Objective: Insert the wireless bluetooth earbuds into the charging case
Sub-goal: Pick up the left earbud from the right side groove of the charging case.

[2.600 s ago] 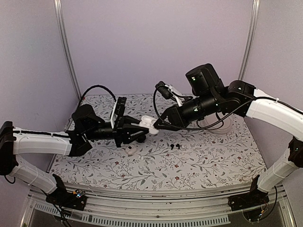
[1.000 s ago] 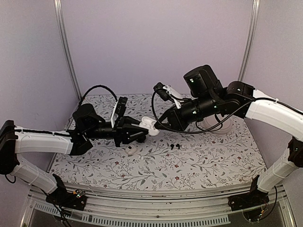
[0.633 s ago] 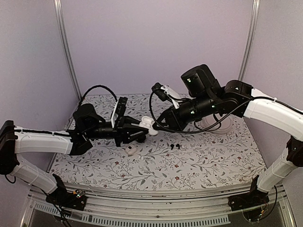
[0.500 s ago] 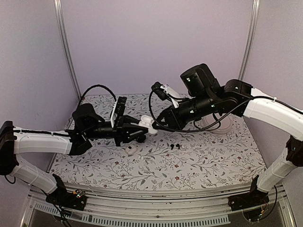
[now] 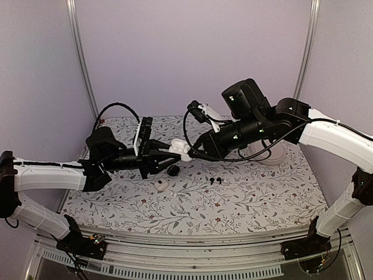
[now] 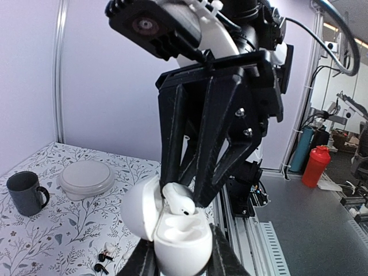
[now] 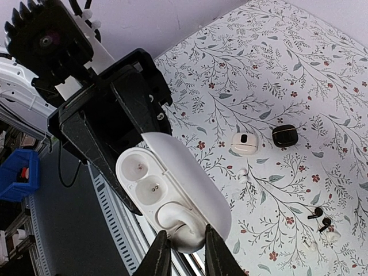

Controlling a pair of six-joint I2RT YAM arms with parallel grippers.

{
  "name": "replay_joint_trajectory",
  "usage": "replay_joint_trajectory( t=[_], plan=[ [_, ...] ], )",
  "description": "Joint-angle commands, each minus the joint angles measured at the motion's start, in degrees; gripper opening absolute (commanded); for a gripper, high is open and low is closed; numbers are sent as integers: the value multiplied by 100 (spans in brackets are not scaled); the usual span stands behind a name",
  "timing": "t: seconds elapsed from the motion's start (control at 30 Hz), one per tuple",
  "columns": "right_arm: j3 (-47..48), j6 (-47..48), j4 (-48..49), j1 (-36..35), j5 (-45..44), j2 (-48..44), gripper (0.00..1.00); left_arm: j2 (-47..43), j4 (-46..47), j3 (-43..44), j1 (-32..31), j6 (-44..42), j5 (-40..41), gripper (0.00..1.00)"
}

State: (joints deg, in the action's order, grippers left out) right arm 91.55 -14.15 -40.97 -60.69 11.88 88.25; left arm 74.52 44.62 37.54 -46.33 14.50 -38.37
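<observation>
My left gripper [image 6: 181, 256] is shut on an open white charging case [image 6: 183, 238], held above the table with its lid [image 6: 140, 208] swung to the left. My right gripper [image 7: 185, 233] is shut on a white earbud [image 7: 185, 220] and holds it at the mouth of one cavity of the case [image 7: 172, 172]; the other cavity is bare. In the top view both grippers meet over the table's middle, left [image 5: 169, 153] and right [image 5: 191, 150]. A black earbud pair [image 5: 215, 181] lies on the table, also in the right wrist view [image 7: 319, 217].
A closed white case [image 5: 160, 185] and a round black case [image 5: 173, 170] lie under the grippers. A loose white earbud [image 7: 242, 174] lies near them. A lidded white bowl [image 6: 87, 177] and a dark mug [image 6: 24, 191] stand at the back right.
My right gripper has closed further on the white earbud at the open case. My left gripper has hardly moved with the case.
</observation>
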Motion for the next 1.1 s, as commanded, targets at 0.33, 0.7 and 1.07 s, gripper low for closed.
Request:
replay_joint_trajectory(
  t=[0.33,0.7,1.07],
  plan=[
    [-72,-96,383,-20,-21,-85,7,-40,345,72,-34,-26,54,0],
    [-248,-192,653,-22,-79,-194,4,-42,554,-16,-41,45,321,0],
    [-154,-280,568,-21,14,-153,16,-18,321,118,-40,-204,-103,0]
  ],
)
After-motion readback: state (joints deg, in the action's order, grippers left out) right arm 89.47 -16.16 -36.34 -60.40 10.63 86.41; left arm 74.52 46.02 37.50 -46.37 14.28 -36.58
